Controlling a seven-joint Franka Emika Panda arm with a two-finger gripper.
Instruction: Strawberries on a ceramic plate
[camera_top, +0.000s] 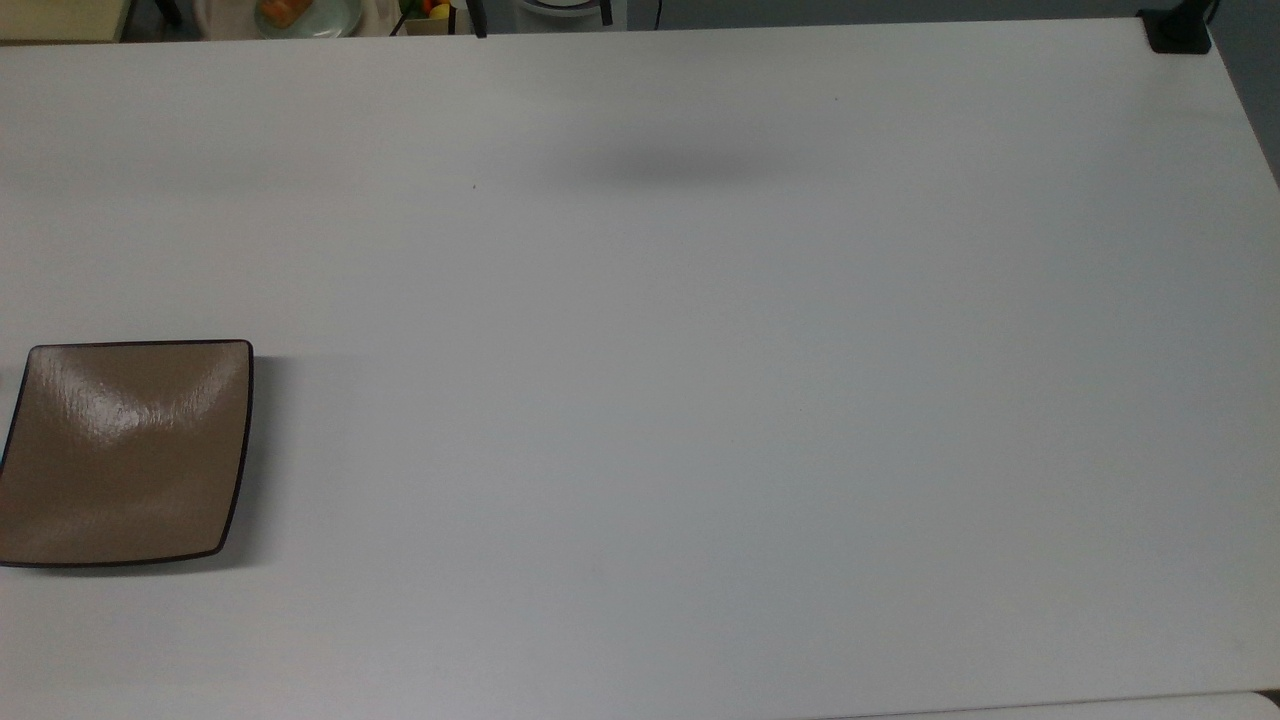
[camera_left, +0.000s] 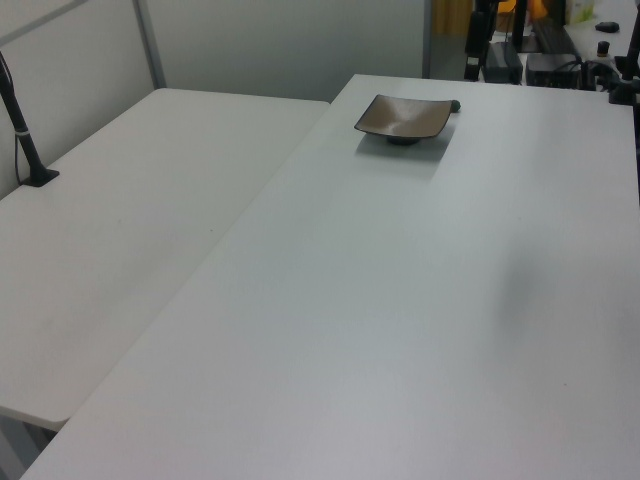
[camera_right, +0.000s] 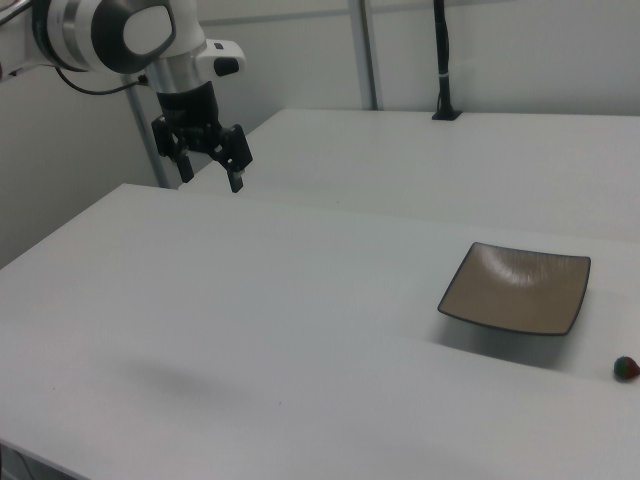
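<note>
The black two-finger gripper (camera_right: 209, 165) hangs high above the far left part of the white table (camera_right: 250, 300) in the right view, its fingers spread apart and holding nothing. Well apart from it, at the right view's right, the glossy tan-brown square ceramic plate (camera_right: 518, 288) with a thin dark rim sits flat and bare on the table. The small red strawberry (camera_right: 626, 368) with a green cap lies on the tabletop just beside the plate's near right corner, not touching it.
</note>
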